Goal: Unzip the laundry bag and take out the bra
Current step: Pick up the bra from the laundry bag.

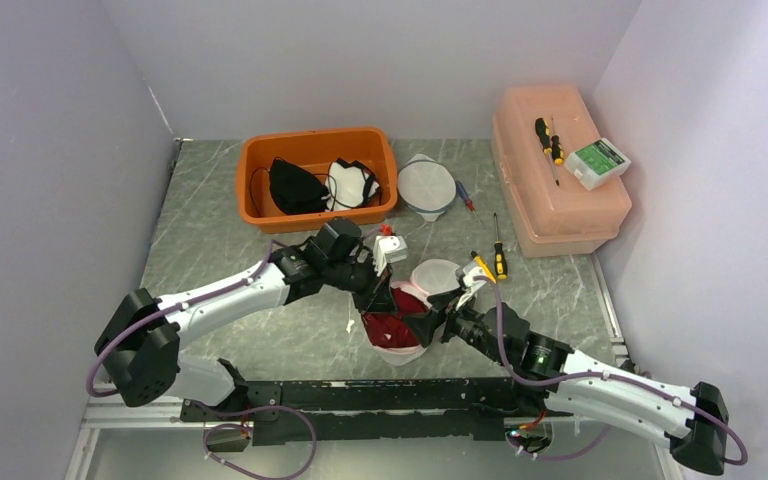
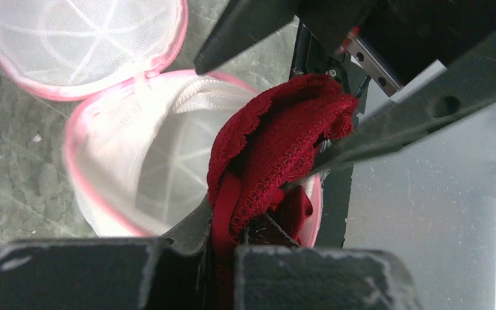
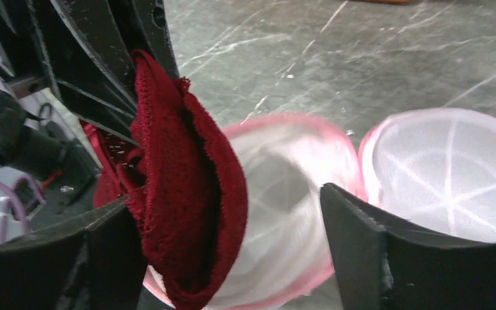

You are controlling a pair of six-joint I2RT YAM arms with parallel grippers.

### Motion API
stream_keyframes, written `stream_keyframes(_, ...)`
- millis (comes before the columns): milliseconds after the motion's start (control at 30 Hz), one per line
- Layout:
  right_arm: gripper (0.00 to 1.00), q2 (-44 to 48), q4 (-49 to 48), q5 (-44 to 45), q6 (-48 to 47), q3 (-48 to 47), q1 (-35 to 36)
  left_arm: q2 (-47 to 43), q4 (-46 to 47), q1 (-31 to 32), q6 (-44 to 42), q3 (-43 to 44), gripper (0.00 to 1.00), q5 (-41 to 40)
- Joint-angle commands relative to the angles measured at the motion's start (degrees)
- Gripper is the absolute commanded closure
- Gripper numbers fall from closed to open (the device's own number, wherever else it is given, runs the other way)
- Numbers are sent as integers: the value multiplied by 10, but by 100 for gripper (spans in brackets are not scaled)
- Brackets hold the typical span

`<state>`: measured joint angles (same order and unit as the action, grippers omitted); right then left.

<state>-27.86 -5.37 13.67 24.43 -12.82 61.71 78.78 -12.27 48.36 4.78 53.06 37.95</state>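
The white mesh laundry bag with pink trim lies open in two halves: the lid half (image 1: 436, 273) and the bowl half (image 1: 398, 350). The dark red lace bra (image 1: 388, 325) hangs out of the bowl half. My left gripper (image 1: 380, 297) is shut on the bra (image 2: 278, 142) and holds it above the bowl half (image 2: 129, 168); the lid half (image 2: 77, 45) lies beyond. My right gripper (image 1: 432, 325) is open, its jaws wide apart around the bra (image 3: 181, 194) above the bowl half. The lid half (image 3: 452, 174) lies to the right.
An orange bin (image 1: 258, 170) with black and white garments stands at the back. A second white mesh bag (image 1: 426, 187) lies beside it. A pink plastic box (image 1: 560, 200) at the right carries a screwdriver and a green-white carton (image 1: 597, 161). Another screwdriver (image 1: 498, 256) lies on the table.
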Motion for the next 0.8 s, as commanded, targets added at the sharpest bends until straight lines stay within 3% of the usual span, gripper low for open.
stream_keyframes(0,0,18,66,32,27,-62,1,-3,22,3,9,17,97,22)
stream_keyframes(300,0,52,173,75,52,-164,1,-59,29,3,31,24,97,-60)
stream_keyframes(600,0,135,164,120,80,-148,1,-156,61,3,39,19,97,-250)
stream_keyframes(767,0,141,184,145,84,-138,1,-180,54,3,37,50,97,-415)
